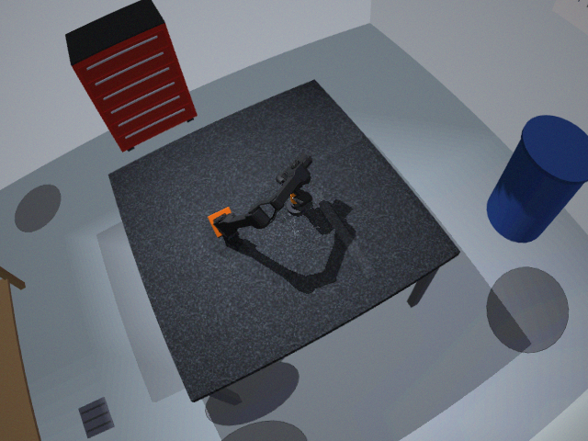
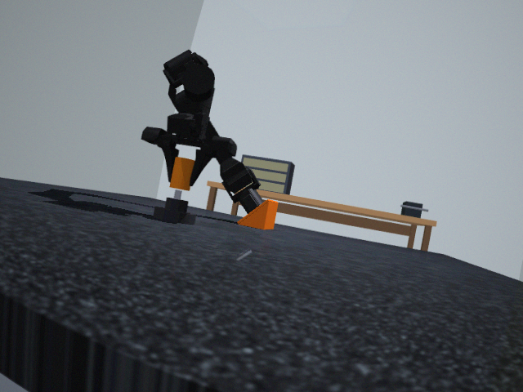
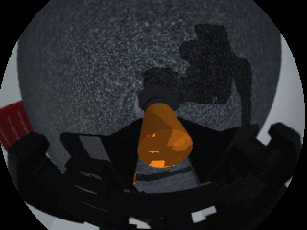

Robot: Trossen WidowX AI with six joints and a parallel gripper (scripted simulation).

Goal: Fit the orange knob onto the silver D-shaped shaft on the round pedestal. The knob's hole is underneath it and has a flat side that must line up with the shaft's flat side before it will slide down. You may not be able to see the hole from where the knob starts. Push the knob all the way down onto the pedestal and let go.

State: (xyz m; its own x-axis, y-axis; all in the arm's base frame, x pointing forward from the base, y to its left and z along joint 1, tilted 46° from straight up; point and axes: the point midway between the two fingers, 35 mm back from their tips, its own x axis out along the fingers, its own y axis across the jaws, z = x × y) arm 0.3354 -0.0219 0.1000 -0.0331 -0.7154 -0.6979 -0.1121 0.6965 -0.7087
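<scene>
Pedestal (image 1: 289, 208) (image 2: 176, 211) (image 3: 143, 98): standing on the table (image 1: 189, 303) (image 2: 261, 304) (image 3: 86, 62), at left in the exterior view.
Shaft (image 2: 177, 194): rising from it, showing below the knob.
Knob (image 1: 292, 198) (image 2: 181, 173) (image 3: 164, 139): I am holding it above the pedestal; contact with the shaft, I cannot tell.
My gripper (image 1: 294, 201) (image 2: 181, 184) (image 3: 159, 121): gripping the knob.
Orange wedge (image 1: 213, 220) (image 2: 270, 215): sitting rightmost.

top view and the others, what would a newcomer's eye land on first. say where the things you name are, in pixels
Probably the tall red drawer cabinet (image 1: 135, 87) (image 3: 15, 125) with its black top, standing on the floor beyond the table's edge, and the big blue cylindrical bin (image 1: 537, 180) on the opposite side of the table. In the exterior view, it is likely the orange knob (image 1: 292, 198) (image 2: 182, 173) (image 3: 164, 139), gripped by the black hand (image 2: 181, 183) just above the round pedestal (image 2: 175, 211) (image 3: 158, 96).
</scene>
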